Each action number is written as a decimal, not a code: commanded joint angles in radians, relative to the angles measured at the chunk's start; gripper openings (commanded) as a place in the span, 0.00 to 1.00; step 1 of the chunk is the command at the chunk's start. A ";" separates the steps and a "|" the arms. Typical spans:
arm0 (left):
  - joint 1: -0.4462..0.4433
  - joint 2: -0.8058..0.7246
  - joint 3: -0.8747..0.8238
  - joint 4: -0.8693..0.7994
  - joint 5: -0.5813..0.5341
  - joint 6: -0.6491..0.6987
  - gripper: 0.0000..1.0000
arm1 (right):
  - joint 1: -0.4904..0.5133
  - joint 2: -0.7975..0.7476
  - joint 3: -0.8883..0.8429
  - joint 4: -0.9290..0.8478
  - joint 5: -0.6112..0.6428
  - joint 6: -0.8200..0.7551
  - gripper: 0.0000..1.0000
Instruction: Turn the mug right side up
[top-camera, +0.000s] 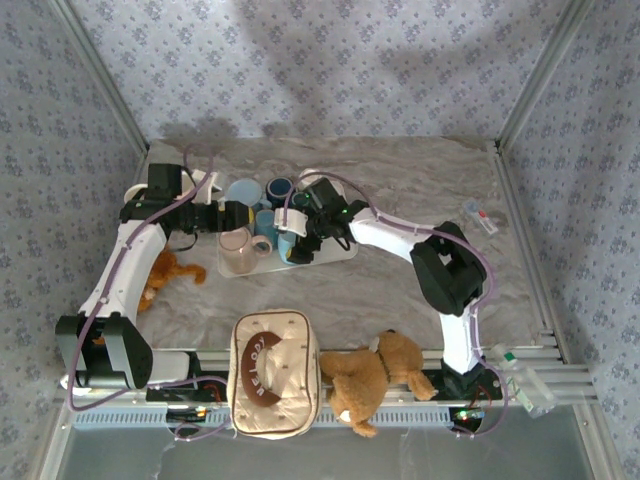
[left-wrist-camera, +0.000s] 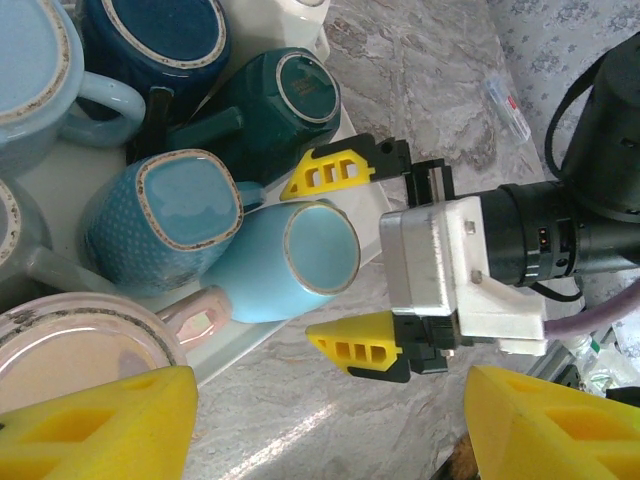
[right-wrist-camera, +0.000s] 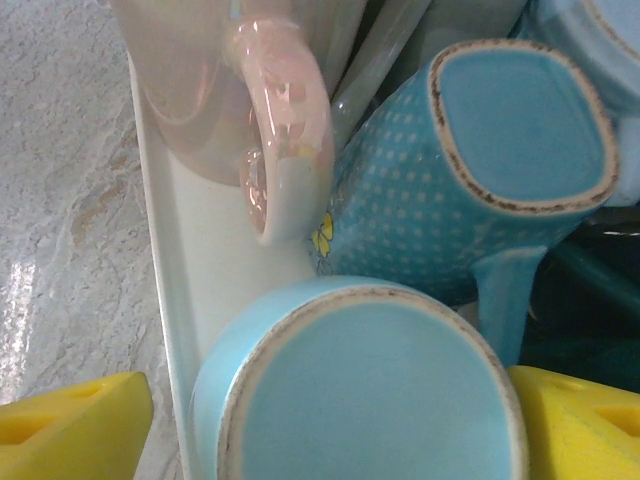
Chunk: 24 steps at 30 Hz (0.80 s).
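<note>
Right gripper (left-wrist-camera: 303, 262) jaws spread astride light blue mug (right-wrist-camera: 360, 400) (base up) at white tray (right-wrist-camera: 190, 290) edge, left gripper (left-wrist-camera: 330, 380) jaws spread, near pink mug (left-wrist-camera: 70, 350)

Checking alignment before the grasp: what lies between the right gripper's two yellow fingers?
The light blue mug, tilted base-up; the right gripper straddles it, jaws open. The left wrist view shows this.
</note>
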 joint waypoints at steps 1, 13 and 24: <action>0.005 0.005 -0.003 -0.007 0.019 -0.003 0.71 | 0.000 0.030 0.030 -0.036 -0.014 0.001 0.89; 0.005 0.001 -0.010 -0.005 0.019 -0.003 0.71 | -0.005 -0.002 0.027 -0.035 -0.050 0.008 0.73; 0.006 -0.001 -0.019 0.008 0.038 -0.007 0.70 | 0.000 -0.147 -0.067 0.057 -0.057 0.104 0.68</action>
